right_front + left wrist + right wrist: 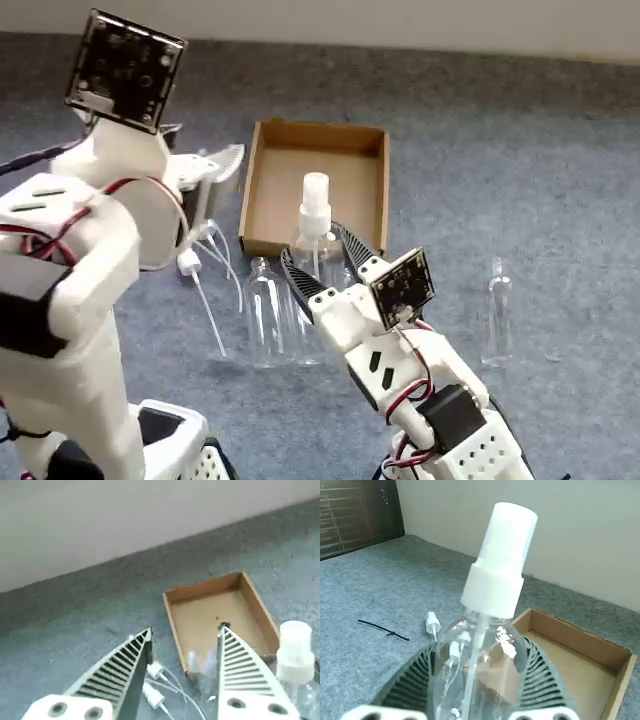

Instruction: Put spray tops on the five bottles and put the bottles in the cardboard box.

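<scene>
One capped bottle point(315, 228) stands upright, grasped by the right pincer point(312, 243), the cardboard box point(300, 165) just beyond toward the tabletop's far edge; the left pincer point(185, 629) is released.

The setting looks like a plain indoor robotics test bench, a lab or workroom. A grey, carpet-like fabric surface point(540, 150) runs back to a bare pale wall point(100, 520). A dark slatted panel point(350, 515) stands in one corner. White plastic robot arms with exposed red wiring point(70, 260) stand on the surface.
</scene>
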You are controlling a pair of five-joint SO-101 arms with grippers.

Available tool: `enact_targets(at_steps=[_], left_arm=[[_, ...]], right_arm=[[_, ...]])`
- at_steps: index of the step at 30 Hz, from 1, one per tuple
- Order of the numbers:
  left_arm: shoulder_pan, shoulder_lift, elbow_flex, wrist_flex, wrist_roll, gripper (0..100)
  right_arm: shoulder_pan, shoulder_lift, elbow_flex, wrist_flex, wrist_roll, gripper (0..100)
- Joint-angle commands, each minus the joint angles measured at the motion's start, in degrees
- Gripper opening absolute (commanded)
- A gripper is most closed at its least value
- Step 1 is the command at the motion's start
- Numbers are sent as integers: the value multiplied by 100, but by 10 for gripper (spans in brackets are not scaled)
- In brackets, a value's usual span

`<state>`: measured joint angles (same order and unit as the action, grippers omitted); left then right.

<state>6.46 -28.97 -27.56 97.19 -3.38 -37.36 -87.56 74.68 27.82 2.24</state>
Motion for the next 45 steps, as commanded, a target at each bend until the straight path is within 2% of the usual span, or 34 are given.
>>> enact_targets(at_steps=[1,4,8,13,16,21,24,27,32,45], left_arm=[[-453,-136,593,220,-9,199],[-822,-154,1552,211,0,199],[-1042,-154,2914,-79,0,199],[-1209,-497,4356,-1178,0,199],[-1789,-752,5244,-2163,79,199],[-2668,-760,6756,-3824,686,200],[-2923,-760,7327,-4527,703,200],[-2958,-760,7662,-4888,712,200],[-2967,-760,8119,-5398,703,200],[-2818,-760,8303,-5503,677,200]], right_arm=[[541,48,-119,-136,316,4],[1112,66,-286,-330,905,4],[1701,655,-541,-1033,1020,4],[1903,2651,-1305,-2369,1002,4],[1877,4048,-1938,-3345,985,4],[1684,6202,-3064,-4796,985,4],[1367,7415,-3776,-5024,985,4],[1182,8453,-4541,-5165,923,4],[1200,9578,-5727,-5200,-343,4],[1086,11890,-7600,-5262,-475,4]])
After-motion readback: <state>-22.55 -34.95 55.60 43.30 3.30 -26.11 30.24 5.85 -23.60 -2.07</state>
